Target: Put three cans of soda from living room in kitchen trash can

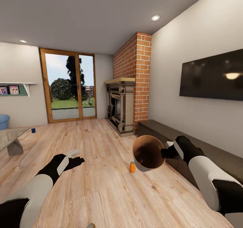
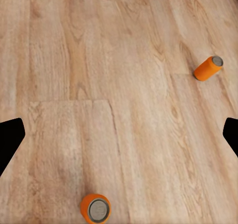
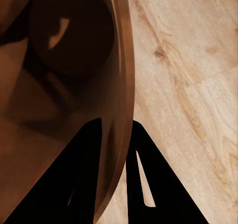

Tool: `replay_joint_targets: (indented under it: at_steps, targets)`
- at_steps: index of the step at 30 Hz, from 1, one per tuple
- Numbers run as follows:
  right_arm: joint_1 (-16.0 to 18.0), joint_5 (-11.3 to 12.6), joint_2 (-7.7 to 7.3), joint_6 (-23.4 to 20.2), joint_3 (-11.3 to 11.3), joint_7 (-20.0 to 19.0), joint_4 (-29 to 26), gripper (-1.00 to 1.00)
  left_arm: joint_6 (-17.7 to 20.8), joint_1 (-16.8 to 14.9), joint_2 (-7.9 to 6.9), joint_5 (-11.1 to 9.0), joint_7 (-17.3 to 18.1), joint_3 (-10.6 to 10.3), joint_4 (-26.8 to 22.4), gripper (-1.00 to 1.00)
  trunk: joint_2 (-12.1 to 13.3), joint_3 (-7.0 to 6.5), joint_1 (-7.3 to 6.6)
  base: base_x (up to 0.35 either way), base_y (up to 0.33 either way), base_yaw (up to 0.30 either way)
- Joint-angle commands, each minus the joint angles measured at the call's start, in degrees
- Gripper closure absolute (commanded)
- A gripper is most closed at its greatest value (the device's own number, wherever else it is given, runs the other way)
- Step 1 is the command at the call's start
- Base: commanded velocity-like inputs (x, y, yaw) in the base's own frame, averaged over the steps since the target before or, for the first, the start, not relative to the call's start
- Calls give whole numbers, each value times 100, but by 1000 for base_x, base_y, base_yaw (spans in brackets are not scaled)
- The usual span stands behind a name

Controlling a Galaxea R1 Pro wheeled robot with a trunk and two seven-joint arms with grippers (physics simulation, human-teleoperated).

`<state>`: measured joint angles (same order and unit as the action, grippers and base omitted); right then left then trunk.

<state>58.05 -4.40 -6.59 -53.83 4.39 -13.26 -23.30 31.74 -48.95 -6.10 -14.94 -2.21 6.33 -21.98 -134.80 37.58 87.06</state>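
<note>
- Orange can [image 1: 132, 167] partly hidden behind trash can [image 1: 147, 153] rim.
- Blue can [image 1: 33, 130] far off, too small for detail.
- Glass worktop [image 1: 11, 136] cut by pic edge.
- Left hand [image 2: 119, 134] fingers [image 2: 10, 139] cropped at edges.

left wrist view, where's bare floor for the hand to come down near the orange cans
The wood floor between the two upright orange cans is bare, wide enough to pass the open left gripper. It is tighter only right beside each can.
</note>
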Motion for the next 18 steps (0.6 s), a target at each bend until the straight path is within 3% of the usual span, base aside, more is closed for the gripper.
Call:
replay_joint_targets:
  at_steps: [1, 18]
  targets:
    - [5, 142, 0, -9, 27, -27, -8, 100, -1, 0, 0, 0, 0, 0, 1, -100, -42, 17, 22, 0, 0, 0]
    - [5, 142, -55, -5, 27, -27, -8, 100, -9, 0, 31, -1, 0, 3, 1, -100, -724, 322, 395, 0, 0, 0]
